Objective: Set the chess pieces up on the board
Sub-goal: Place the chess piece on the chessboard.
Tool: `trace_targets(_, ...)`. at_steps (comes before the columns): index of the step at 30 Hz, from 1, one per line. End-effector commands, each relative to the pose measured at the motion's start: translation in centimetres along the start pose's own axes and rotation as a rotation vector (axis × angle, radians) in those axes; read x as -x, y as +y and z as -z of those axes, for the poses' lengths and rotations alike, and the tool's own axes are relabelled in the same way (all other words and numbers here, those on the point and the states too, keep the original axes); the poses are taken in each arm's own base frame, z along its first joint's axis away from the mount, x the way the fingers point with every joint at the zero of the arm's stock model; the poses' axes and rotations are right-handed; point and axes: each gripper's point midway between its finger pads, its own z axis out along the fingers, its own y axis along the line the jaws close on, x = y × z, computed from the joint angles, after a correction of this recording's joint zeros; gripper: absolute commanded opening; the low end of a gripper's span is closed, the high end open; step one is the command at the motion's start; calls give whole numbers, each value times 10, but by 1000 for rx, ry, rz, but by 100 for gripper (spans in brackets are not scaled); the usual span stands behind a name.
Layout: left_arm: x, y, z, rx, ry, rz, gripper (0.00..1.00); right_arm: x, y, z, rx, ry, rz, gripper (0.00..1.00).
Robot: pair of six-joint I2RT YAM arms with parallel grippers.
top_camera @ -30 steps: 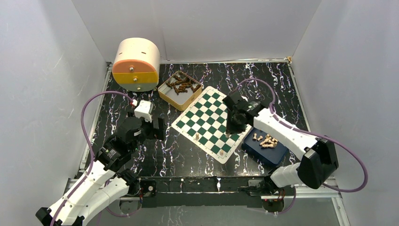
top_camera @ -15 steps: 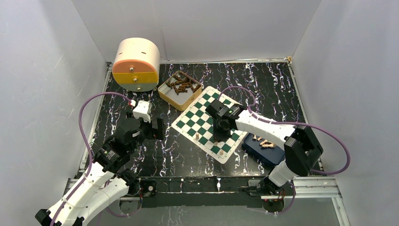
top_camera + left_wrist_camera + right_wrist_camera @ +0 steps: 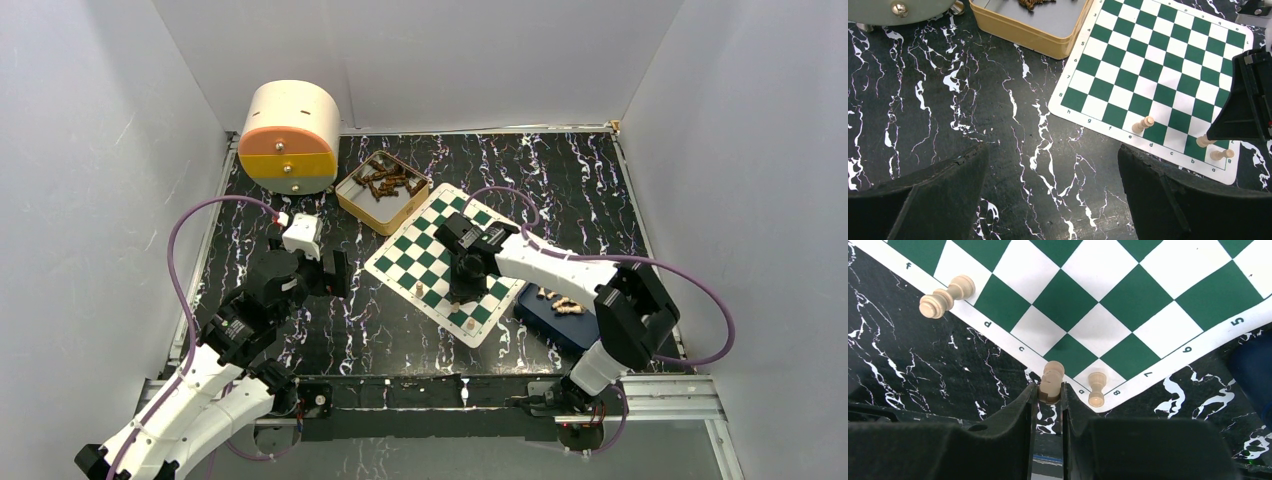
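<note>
Black marbled worktop [image 3: 560,180] bore the green-and-white board [image 3: 430,240] at centre. Left hand [image 3: 1052,155] hung spread near the board's left corner. Right hand [image 3: 1049,395] pinched one tan chess piece [image 3: 1052,377] over the near edge row, between two other chess pieces [image 3: 948,294].

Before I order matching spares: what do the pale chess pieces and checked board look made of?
Small tan turned chess pieces: probably bare wood, matte, lathe-turned rings. Green-and-white checked square board: seemingly thin printed vinyl or similar mat, no visible edge thickness.
</note>
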Motion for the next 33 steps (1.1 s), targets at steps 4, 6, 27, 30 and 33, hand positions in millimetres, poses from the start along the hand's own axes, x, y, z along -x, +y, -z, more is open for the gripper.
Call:
trace_targets(4, 6, 2, 0, 12, -34, -2, 97, -4, -1, -10, -17, 16, -8, 25)
trace_targets(6, 6, 2, -1, 12, -33, -2, 97, -5, -3, -12, -24, 19, -6, 25)
trace_targets(27, 5, 2, -1, 11, -31, -1, 97, -13, -7, -25, -23, 38, -14, 25)
trace_targets(30, 6, 2, 0, 10, -33, -1, 97, -14, -9, -26, -30, 38, -16, 26)
trace_targets(33, 6, 2, 0, 9, -33, -1, 97, -14, -10, -26, -36, 38, -14, 28)
